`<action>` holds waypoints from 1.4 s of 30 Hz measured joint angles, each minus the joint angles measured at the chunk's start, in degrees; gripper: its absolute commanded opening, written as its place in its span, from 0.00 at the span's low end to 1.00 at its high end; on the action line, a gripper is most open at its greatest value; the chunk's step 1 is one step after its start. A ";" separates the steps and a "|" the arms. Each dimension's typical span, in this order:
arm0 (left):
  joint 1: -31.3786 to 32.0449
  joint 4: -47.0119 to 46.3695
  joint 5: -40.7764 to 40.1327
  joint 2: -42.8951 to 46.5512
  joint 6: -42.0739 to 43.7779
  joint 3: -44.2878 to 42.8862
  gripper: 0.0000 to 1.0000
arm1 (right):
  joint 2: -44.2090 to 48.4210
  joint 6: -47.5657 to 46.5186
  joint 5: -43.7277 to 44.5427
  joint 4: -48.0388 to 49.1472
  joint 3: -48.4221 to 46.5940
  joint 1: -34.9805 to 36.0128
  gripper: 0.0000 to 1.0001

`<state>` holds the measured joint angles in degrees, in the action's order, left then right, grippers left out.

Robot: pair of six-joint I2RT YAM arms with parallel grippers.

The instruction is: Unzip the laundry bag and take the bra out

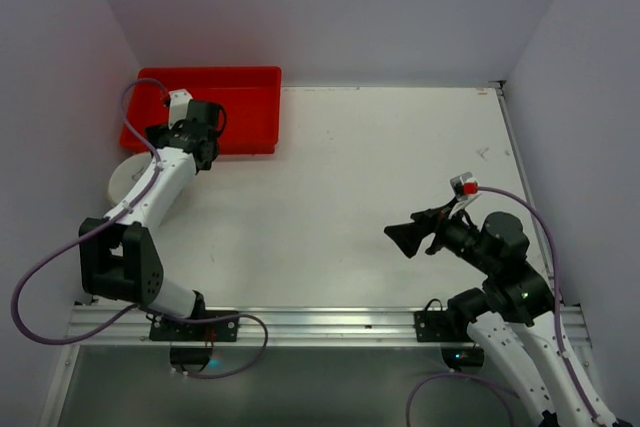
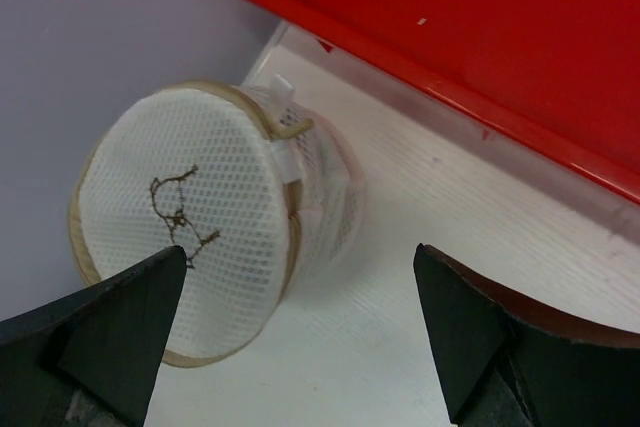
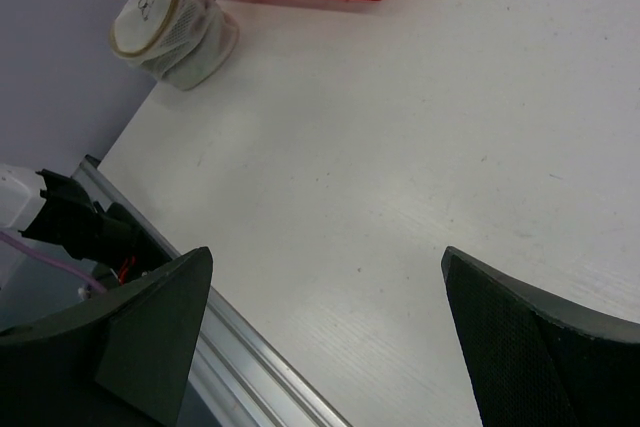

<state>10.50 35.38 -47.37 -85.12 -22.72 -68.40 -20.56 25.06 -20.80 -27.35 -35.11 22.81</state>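
Left wrist: laundry bag, bra drawing

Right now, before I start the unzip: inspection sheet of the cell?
Surface: white table, faint marks only.
Job's things: bag standing upright by the left wall, near the tray's corner, looks zipped; bra not seen.
Clutter: red tray back left, nothing seen in its visible part.
Grippers: left gripper open, aimed at the bag; right gripper open over bare table, holding nothing.
Cables: purple cable looping off the left arm; second purple cable on the right arm.
Surroundings: pale walls on three sides; metal rail at the near edge.
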 measured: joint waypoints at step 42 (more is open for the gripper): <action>56.70 10.10 15.74 -11.52 -10.12 -10.91 0.97 | 2.40 4.33 4.00 2.51 3.76 0.00 0.91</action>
<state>67.20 45.47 -31.64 -96.64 -32.84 -79.31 -18.15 29.39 -16.80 -24.84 -31.35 22.81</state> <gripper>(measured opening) 0.916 0.936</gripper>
